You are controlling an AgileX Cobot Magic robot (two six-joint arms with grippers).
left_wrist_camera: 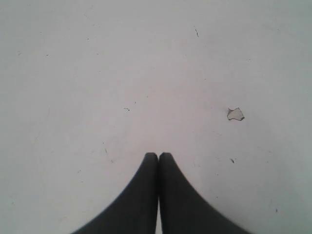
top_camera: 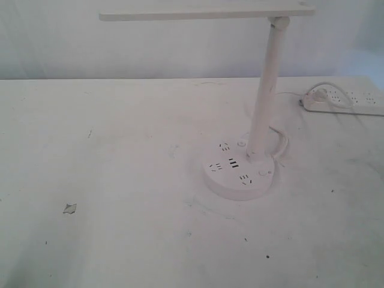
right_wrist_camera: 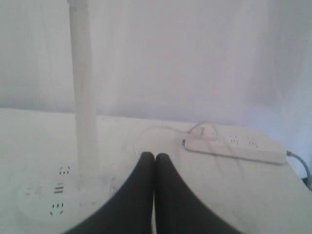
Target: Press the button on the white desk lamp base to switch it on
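Two grippers appeared, each only in its own wrist view. The left gripper (left_wrist_camera: 158, 155) had its dark fingers (left_wrist_camera: 136, 200) pressed together, tip against tip, with nothing between them. It hung above a bare part of the white table (left_wrist_camera: 73, 73), and a small pale scrap (left_wrist_camera: 235, 114) lay on the surface near it. The right gripper (right_wrist_camera: 154, 156) was closed in the same way, its two tips touching and holding nothing.

The white desk lamp (top_camera: 265, 90) stood on the table, right of the middle in the exterior view. The white desk lamp base (top_camera: 237, 170), a round disc, rested flat on the table, with outlet holes and three dark USB slots (top_camera: 233, 163) on its top. The slanted pole (top_camera: 259, 123) rose from the rear part of the disc and carried the long flat head (top_camera: 207, 13), which reached to the left above the table. In the right wrist view the base showed beside the closed fingers; how near it was I could not tell. A few small round marks (top_camera: 262, 174) showed on the base, but I could not tell which one was the button. A white cable (top_camera: 279, 143) curved out behind the pole. A long white power strip (top_camera: 345, 100) lay well apart from the base, near the far right side of the table, with a plug (top_camera: 320, 93) in it.
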